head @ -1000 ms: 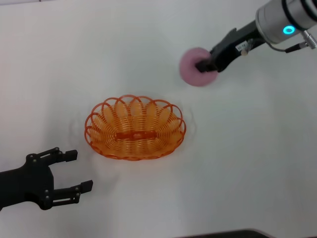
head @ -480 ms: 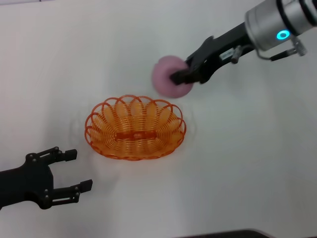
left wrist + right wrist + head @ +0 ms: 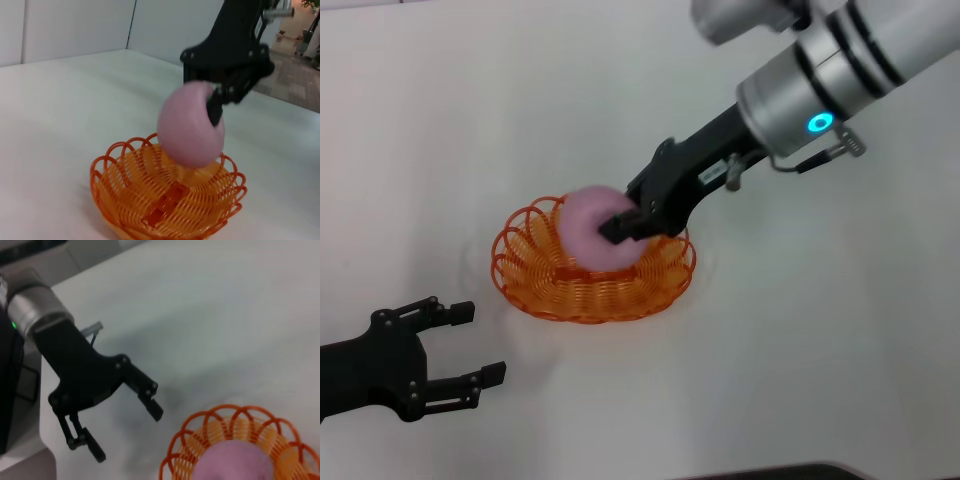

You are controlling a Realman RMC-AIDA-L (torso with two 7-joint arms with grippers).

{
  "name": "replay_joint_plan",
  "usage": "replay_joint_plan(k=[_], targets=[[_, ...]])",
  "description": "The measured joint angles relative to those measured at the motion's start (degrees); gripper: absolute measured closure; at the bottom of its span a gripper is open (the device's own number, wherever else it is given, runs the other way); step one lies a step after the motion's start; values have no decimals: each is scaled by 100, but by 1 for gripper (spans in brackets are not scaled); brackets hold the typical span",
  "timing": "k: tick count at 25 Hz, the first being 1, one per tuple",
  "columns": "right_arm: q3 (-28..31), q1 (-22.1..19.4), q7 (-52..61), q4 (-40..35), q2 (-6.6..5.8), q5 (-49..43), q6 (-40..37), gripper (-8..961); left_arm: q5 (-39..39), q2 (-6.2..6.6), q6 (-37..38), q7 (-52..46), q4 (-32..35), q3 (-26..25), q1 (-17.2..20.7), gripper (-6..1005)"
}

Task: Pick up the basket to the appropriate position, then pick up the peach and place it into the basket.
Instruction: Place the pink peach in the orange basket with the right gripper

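While the right gripper (image 3: 620,226) pinches the peach (image 3: 592,240) between its fingers, the fruit hangs directly above the middle of the basket (image 3: 525,262), and that vertical relation is what the coming move turns on. In the left wrist view the peach (image 3: 191,125) is clearly off the wire, with a gap showing between its underside and the flat bar in the basket's (image 3: 122,200) bottom, so it is held in the air and not resting inside. The basket sits on the white tabletop (image 3: 820,350) with its long axis running left to right, and the peach lies over the centre of that oval, slightly toward the far rim as the head view shows it. The right arm reaches in from the far right, its fingers gripping the peach on the side that faces the arm. By my judgement the placing step is almost complete: what remains is a short straight descent and a release, and since the basket is much wider than the fruit there is room to spare on every side. The left gripper (image 3: 470,350) is parked on the near left, well apart from the basket, with its fingers spread and holding nothing; it is the farther of the two from the peach.
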Motion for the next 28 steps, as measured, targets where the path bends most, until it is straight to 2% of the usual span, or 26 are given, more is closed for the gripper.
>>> replay_joint_plan(k=[5, 23, 25, 28], targets=[[-298, 181, -62, 467, 12, -2, 423, 796, 0, 0, 12, -1, 1, 0, -4, 145], [-502, 95, -70, 573, 6, 37, 803, 796, -2, 0, 9, 2, 10, -19, 1, 146], [-514, 75, -74, 573, 5, 51, 855, 620, -2, 0, 9, 1, 11, -19, 3, 146], [-520, 67, -75, 573, 5, 50, 874, 497, 0, 0, 10, 0, 12, -24, 3, 146]])
